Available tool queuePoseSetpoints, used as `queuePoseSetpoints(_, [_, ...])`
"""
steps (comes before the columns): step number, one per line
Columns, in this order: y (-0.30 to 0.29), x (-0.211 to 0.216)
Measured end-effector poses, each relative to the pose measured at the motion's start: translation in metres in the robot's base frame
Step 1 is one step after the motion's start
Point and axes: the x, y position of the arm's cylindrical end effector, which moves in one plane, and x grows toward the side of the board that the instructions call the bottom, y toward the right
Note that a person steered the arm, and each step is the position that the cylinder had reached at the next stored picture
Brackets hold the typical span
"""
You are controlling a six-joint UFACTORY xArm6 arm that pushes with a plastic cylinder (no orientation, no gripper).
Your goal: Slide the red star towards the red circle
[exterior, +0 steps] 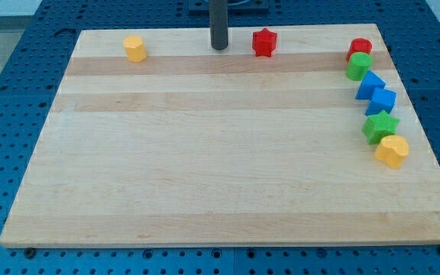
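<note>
Contact should have come from 9 o'clock: your tip (pixel 219 48) stood just beside the red star (pixel 264 42), apart from it, with nothing pinched. The star sat near the counter's (pixel 205 176) 12 o'clock edge; push toward 3 o'clock, at the red circle (pixel 360 47). Its facing and long axis were unclear.

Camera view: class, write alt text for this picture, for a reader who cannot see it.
My tip rests on the wooden board near the view's top, just left of the red star with a small gap between them. The red circle sits far right, heading a column of green circle, two blue blocks, green star and yellow heart; a yellow block lies top left.
</note>
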Motion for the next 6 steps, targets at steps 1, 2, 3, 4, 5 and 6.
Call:
queuePoseSetpoints(1, [0.003,0.0])
queuePoseSetpoints(2, [0.009,0.004])
queuePoseSetpoints(3, [0.019,0.004])
queuePoseSetpoints(4, [0.047,0.004])
queuePoseSetpoints(5, [0.058,0.004])
queuePoseSetpoints(6, [0.064,0.004])
